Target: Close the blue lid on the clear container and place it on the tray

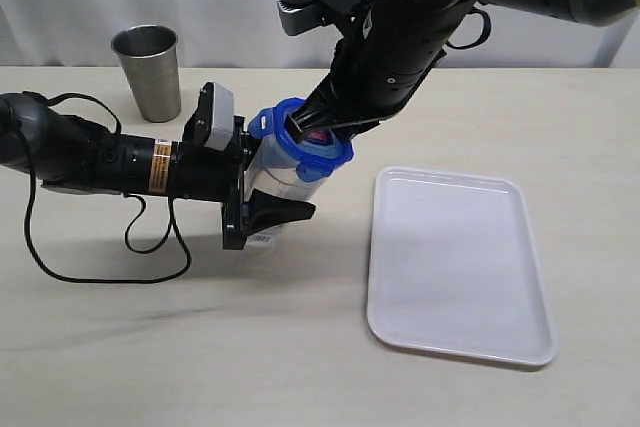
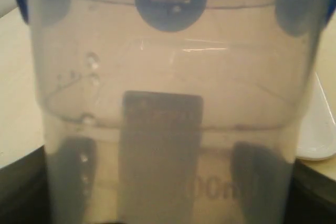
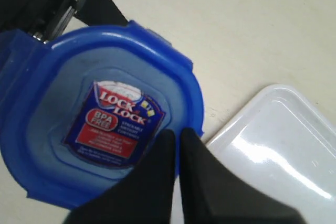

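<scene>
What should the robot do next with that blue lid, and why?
Probably press straight down on the blue lid with the shut right hand. Its tips rest on the lid near the edge facing the tray. The lid sits on top of the clear container, which the left hand grips, and I cannot tell whether the flaps have snapped shut.

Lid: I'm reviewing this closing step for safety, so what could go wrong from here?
1. The shut right tool touches the lid off-centre, near its rim; the lid may seat crooked, or the tool may slip off.
2. The container looks tilted in the left tool's side grip; pushing down could tip it over or twist it out of that grip.
</scene>
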### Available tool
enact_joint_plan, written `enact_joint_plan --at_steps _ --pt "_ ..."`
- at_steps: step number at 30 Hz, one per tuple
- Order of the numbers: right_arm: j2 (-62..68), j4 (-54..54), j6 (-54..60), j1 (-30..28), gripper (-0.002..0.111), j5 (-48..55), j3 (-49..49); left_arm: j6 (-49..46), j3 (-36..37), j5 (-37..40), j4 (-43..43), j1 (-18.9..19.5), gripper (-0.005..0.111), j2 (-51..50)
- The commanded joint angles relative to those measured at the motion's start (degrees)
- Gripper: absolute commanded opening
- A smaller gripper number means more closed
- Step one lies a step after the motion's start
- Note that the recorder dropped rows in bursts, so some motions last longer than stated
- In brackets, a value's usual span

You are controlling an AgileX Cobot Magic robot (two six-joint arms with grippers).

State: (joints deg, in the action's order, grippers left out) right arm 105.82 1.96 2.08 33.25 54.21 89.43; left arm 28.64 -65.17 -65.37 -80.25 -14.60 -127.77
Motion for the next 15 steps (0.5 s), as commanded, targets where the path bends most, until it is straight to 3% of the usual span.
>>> enact_joint_plan --at_steps 1,8,15 --pt "1.79 0.18 -0.37 -0.08 0.004 1.77 -0.23 -0.11 -0.21 -4.6 2.87 -0.04 0.066 0.85" --pt "2.85 -0.02 -0.39 -0.08 0.005 0.99 -0.13 0.02 -0.21 -4.6 2.87 -0.04 0.066 0.85" --pt "2.19 -0.6 -1.63 -0.88 0.032 1.64 1.13 0.02 -0.21 5.25 1.45 -0.14 0.066 0.85"
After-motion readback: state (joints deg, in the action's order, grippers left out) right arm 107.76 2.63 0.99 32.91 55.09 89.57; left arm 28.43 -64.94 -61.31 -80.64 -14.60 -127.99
